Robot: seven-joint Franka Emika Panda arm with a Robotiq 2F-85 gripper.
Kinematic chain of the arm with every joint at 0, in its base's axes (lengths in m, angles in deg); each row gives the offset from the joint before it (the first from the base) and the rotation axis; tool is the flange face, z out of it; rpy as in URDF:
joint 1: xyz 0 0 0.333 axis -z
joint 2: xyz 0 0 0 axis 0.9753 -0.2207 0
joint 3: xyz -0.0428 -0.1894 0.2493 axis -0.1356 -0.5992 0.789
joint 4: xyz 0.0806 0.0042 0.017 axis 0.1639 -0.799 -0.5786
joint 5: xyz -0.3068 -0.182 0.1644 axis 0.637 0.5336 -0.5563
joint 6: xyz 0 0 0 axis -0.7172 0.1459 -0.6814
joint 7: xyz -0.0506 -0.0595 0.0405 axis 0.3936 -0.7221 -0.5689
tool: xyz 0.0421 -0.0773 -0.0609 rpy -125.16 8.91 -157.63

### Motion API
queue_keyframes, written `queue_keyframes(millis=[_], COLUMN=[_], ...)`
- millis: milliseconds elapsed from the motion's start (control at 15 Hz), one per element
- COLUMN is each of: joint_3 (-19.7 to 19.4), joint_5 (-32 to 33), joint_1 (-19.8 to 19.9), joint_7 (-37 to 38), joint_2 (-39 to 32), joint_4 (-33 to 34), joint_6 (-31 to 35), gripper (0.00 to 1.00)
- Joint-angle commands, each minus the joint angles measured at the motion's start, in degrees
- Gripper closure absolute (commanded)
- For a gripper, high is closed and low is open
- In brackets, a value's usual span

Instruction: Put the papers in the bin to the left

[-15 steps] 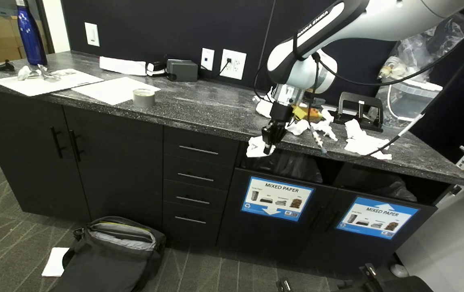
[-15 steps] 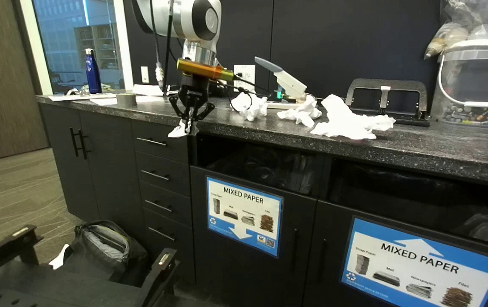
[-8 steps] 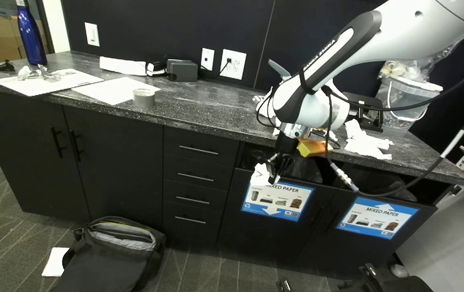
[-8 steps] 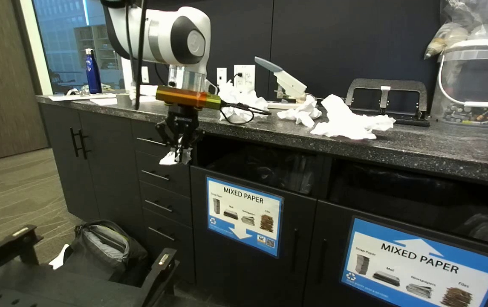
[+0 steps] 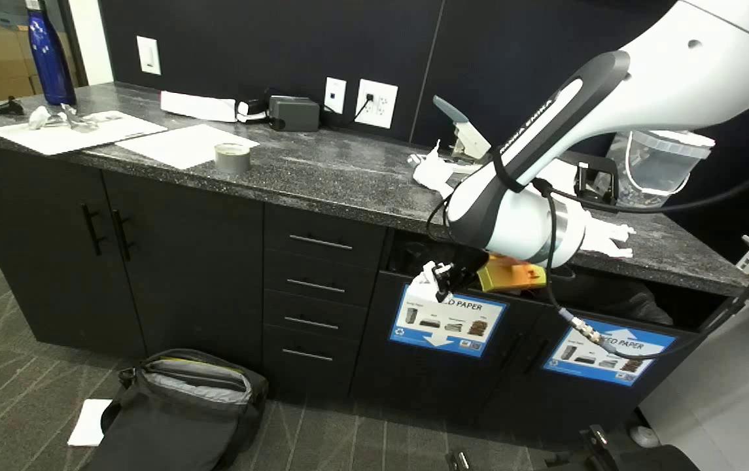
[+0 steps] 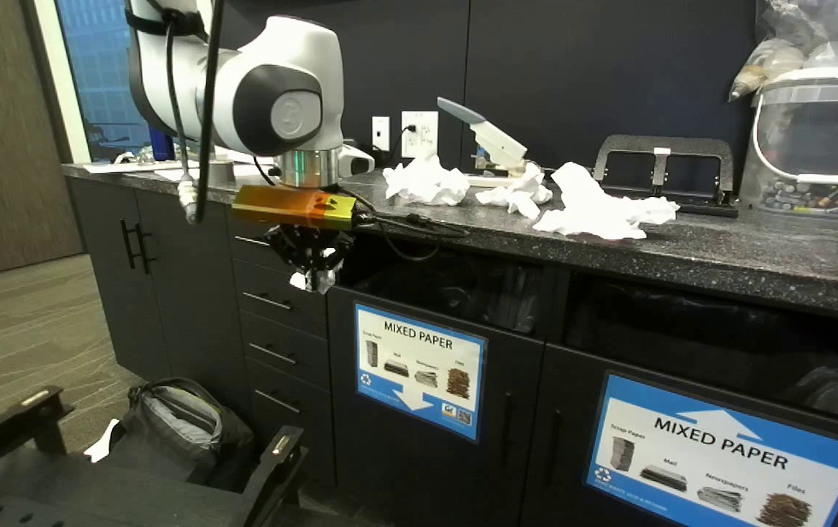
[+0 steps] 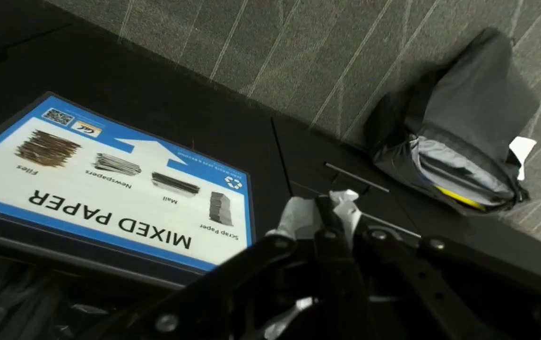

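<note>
The gripper (image 5: 441,284) pinches a crumpled paper wad (image 5: 422,284) below the countertop's front edge (image 6: 609,262), seemingly, though depth reads poorly, to feed the left mixed-paper bin (image 6: 419,465).

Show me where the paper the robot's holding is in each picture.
In an exterior view: held paper, right of centre.
In an exterior view: held paper, left of centre.
In the wrist view: held paper, below and right of centre.
Shared landmark: the down-arrow label, upside down in the wrist view.
</note>
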Motion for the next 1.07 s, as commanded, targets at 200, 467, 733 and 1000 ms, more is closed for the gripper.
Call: queue_keyframes(millis=[200, 467, 733, 1000], joint_3=[6.3, 0.4, -4.1, -8.5], joint_5=[3.6, 6.8, 5.4, 3.3], joint_1=[7.0, 1.6, -3.5, -7.5], joint_7=[15.4, 26.5, 32.7, 34.0], joint_2=[-8.3, -16.5, -23.7, -31.5], joint_4=[-1.6, 3.4, 13.3, 25.5], joint_6=[21.1, 33.1, 38.5, 42.5], gripper=[0.94, 0.94, 0.93, 0.93])
